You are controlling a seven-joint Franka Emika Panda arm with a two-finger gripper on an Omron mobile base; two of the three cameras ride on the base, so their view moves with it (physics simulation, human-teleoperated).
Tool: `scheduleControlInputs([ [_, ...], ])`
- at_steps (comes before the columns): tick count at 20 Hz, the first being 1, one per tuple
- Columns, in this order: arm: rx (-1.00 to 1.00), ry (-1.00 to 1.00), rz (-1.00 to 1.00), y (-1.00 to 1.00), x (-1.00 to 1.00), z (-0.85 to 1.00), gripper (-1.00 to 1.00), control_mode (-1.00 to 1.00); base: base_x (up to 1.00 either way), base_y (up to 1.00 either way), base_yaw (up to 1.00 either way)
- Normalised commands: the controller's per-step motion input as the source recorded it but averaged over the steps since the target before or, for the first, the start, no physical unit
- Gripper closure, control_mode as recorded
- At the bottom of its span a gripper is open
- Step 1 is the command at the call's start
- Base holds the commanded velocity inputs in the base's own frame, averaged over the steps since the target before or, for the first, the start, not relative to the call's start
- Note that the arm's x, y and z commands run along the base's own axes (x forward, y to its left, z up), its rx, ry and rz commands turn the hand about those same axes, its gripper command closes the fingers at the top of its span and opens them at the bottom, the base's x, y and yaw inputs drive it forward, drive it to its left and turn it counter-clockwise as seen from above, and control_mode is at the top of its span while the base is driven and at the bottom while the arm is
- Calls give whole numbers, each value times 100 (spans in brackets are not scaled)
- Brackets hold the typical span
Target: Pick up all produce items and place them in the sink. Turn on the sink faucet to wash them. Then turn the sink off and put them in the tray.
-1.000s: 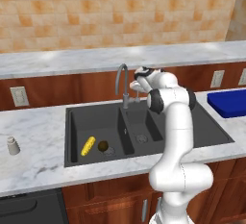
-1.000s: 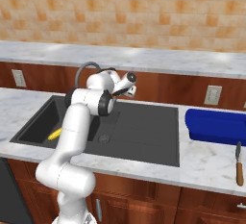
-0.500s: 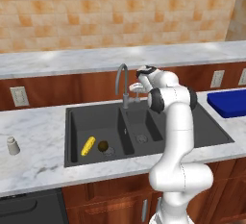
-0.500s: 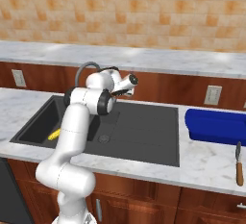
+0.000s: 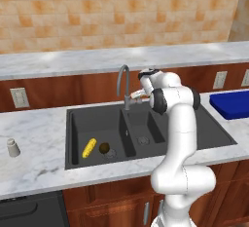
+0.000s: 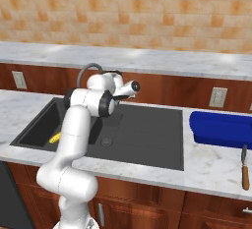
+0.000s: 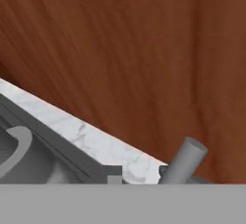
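Left base view: pincer (image 5: 135, 94) closed beside faucet (image 5: 122, 82) lever, empty; corn cob (image 5: 89, 147) and olive-brown fruit (image 5: 103, 148) in sink (image 5: 194, 126).

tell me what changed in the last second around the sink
The gripper edged a little closer to the faucet, by its side lever, and closed; whether it grips the lever cannot be told. No water shows. The corn cob and dark fruit stayed in the wide basin of the sink, the tray and shaker on the counter.

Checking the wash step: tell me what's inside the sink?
The sink's wide basin holds the corn cob and the dark fruit beside its drain; the arm covers part of the narrower basin.
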Motion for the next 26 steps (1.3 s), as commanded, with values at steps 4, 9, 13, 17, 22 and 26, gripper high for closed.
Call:
scheduleControlInputs([
  [4,-3,-12,35,96,1,35,100,-100,0,0,0],
  [9,0,-4,11,-1,-37,67,-100,-100,0,0,0],
  [13,2,-10,0,-47,-80,93,-100,-100,0,0,0],
  [17,4,-15,0,-49,-94,99,-100,-100,0,0,0],
  [22,1,-20,0,-18,-100,71,-100,-100,0,0,0],
  [26,-1,-23,4,0,-100,34,-100,-100,0,0,0],
])
